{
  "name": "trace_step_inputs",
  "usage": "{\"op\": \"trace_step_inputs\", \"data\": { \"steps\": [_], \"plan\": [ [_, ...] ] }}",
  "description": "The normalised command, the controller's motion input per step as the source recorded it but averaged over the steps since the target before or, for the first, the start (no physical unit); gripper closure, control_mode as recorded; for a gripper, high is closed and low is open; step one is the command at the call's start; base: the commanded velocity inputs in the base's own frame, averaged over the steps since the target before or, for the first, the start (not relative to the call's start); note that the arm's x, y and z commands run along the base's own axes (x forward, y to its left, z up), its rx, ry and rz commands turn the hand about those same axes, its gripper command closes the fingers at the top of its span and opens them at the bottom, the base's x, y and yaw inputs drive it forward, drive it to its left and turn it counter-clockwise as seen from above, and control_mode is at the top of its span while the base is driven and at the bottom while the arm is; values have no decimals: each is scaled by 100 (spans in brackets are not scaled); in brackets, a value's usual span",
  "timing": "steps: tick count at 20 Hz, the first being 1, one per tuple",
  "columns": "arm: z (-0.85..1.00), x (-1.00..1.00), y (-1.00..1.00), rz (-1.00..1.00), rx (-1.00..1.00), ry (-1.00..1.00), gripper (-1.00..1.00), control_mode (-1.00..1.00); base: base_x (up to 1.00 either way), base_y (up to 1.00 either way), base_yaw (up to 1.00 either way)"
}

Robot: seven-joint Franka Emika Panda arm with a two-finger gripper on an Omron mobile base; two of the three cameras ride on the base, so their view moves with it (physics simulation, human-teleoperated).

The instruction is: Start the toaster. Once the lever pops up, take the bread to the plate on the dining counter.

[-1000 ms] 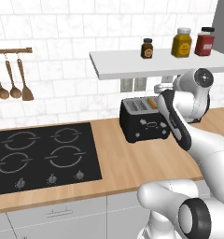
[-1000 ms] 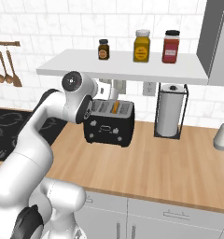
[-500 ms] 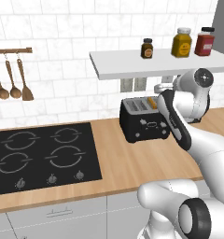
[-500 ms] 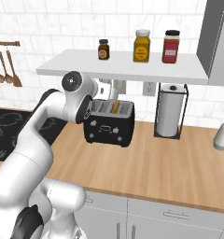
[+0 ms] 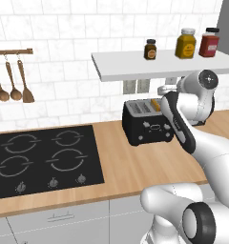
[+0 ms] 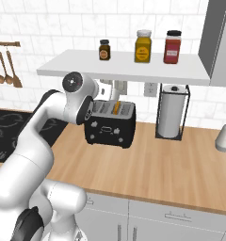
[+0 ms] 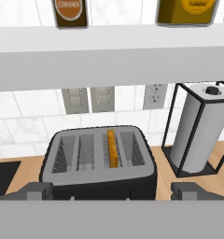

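Your gripper (image 7: 112,191) stands wide open and holds nothing; in the hand view its two dark fingertips (image 7: 38,191) sit far apart, just in front of the toaster (image 7: 100,163) and to either side of it. The toaster is the black box on the wood worktop (image 6: 181,164), against the tiled wall and under the white shelf (image 6: 129,68). The bread (image 7: 112,148) stands on edge in the third slot from the left — its thin top edge shows, poking up above the toaster's top. From the left base view you see the same slice as a tan sliver at the toaster's (image 5: 149,121) far right, with the arm's forearm crossing right in front of that corner.

Watch what crowds the spot. The shelf hangs low over the toaster, so there is little room above the slots. On it stand three jars — a small dark jar (image 6: 104,49), a yellow jar (image 6: 143,46) and a red jar (image 6: 172,46). Just right of the toaster stands a paper towel roll (image 6: 170,110) in a black wire frame (near, but not touching it). Behind the toaster, wall sockets (image 7: 90,99) sit on the tiles. Left of it lies the black hob (image 5: 40,159), flush in the worktop, and wooden spoons (image 5: 11,86) hang from a rail on the far left wall. At the right edge a grey tap (image 6: 224,134) leans in.
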Motion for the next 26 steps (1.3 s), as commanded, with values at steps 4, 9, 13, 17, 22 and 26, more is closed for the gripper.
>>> {"op": "trace_step_inputs", "data": {
  "steps": [4,9,13,17,22,26],
  "plan": [
    [0,0,0,0,0,0,-100,-100,0,0,0],
    [0,0,0,0,0,0,-100,-100,0,0,0],
    [0,0,0,0,0,0,-100,-100,0,0,0],
    [0,0,0,0,0,0,-100,-100,0,0,0],
    [0,0,0,0,0,0,-100,-100,0,0,0],
    [0,0,0,0,0,0,-100,-100,0,0,0]
  ]
}}
